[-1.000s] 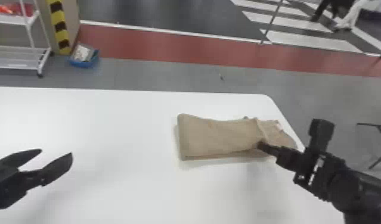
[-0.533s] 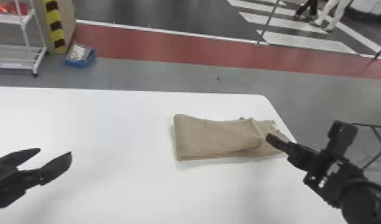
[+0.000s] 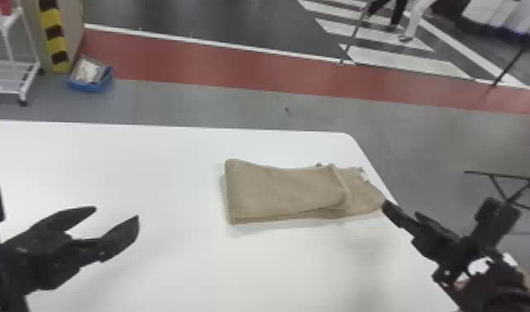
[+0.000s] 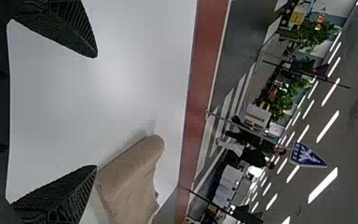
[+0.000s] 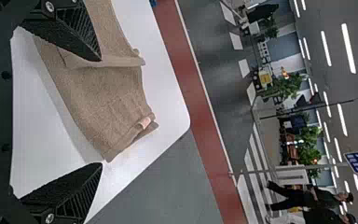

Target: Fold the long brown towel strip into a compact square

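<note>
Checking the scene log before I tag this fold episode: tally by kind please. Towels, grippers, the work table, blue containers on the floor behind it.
Brown towel: 1
Grippers: 2 (left gripper, right gripper)
White table: 1
Blue container: 1
Total: 5

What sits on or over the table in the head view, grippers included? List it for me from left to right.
Left gripper, folded brown towel, right gripper.
</note>
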